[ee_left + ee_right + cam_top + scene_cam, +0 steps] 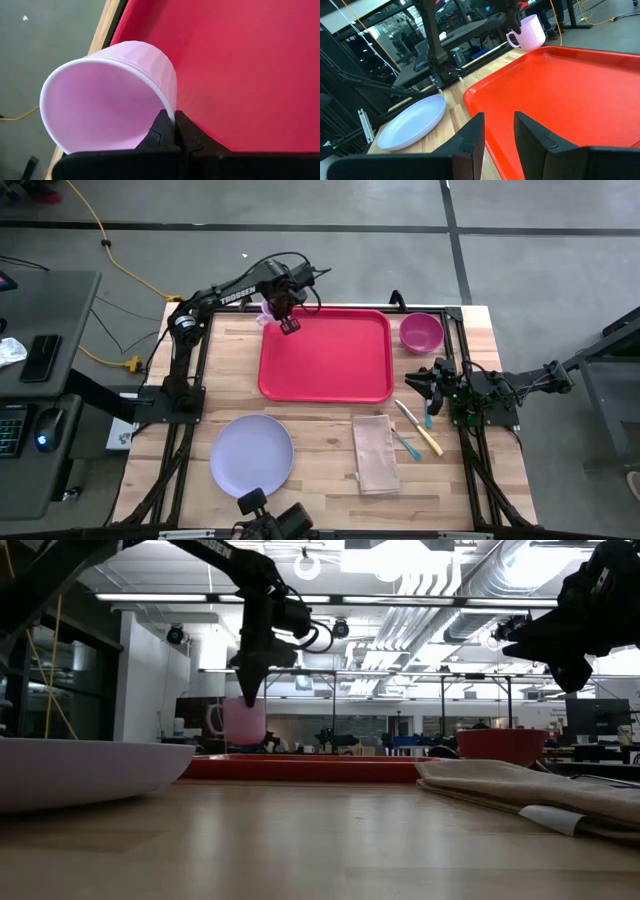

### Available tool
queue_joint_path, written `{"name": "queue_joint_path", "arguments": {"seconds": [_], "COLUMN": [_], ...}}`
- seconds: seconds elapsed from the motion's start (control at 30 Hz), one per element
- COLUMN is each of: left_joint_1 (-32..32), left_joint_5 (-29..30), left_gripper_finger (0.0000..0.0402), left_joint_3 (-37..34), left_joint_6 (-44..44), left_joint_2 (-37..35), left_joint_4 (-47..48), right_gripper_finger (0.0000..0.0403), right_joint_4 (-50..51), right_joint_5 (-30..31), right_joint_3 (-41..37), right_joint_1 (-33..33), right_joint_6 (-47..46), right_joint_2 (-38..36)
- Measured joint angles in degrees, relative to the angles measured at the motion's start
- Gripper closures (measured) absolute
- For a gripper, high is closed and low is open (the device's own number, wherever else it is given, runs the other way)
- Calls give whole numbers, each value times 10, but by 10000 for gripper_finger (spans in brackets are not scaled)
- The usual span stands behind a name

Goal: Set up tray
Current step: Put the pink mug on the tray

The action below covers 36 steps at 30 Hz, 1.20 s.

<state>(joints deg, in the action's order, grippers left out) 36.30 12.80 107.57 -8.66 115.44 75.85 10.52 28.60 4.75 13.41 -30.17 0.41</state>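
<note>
At the worktop's twelve o'clock half: large flat red plastic rectangular tray point(326, 358) with rounded corners and a low rim, lying flat on the pale wooden worktop point(310, 440), its surface bare.
Cup: pale pink plastic cup with a handle point(112, 97), lifted clear over the tray's ten o'clock corner, tilted, mouth facing the left wrist camera.
Left gripper: left gripper point(172, 131) above that same corner; jaws pinched tight on the cup's rim wall, one finger inside, one outside.
Right gripper: right gripper point(499, 131) off the tray's three o'clock edge, near the four o'clock corner, raised above the worktop; jaws parted with nothing between them, pointed across the tray.
Bowl: round magenta plastic bowl point(421, 332), on the worktop just beside the tray's two o'clock corner.
Plate: round lavender plate point(251, 454), at seven o'clock of the tray, apart from it.
Napkin: folded beige cloth napkin point(375, 452), at five o'clock of the tray, between plate and cutlery.
Cutlery: utensils with a yellow handle point(429, 442) and a teal handle point(409, 447), lying at a slant just beside the napkin's three o'clock side.
</note>
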Motion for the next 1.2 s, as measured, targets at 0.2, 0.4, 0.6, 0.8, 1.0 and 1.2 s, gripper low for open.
{"name": "queue_joint_path", "arguments": {"seconds": [0.2,0.4,0.6,0.8,1.0,1.2], "left_joint_1": [0,-9,-23,-26,-26,-26], "left_joint_5": [3,5,0,1,3,-12], "left_gripper_finger": [389,389,389,389,389,389], "left_joint_3": [0,0,0,0,0,0], "left_joint_6": [-1,1,3,1,8,1], "left_joint_2": [0,5,36,57,58,58], "left_joint_4": [5,1,3,3,-14,-14], "right_gripper_finger": [320,320,320,320,320,320], "right_joint_4": [0,0,0,0,0,0], "right_joint_5": [0,0,0,0,0,0], "right_joint_3": [0,0,0,0,0,0], "right_joint_1": [0,0,0,0,0,0], "right_joint_6": [1,2,2,2,2,2], "right_joint_2": [0,0,0,0,0,0]}}
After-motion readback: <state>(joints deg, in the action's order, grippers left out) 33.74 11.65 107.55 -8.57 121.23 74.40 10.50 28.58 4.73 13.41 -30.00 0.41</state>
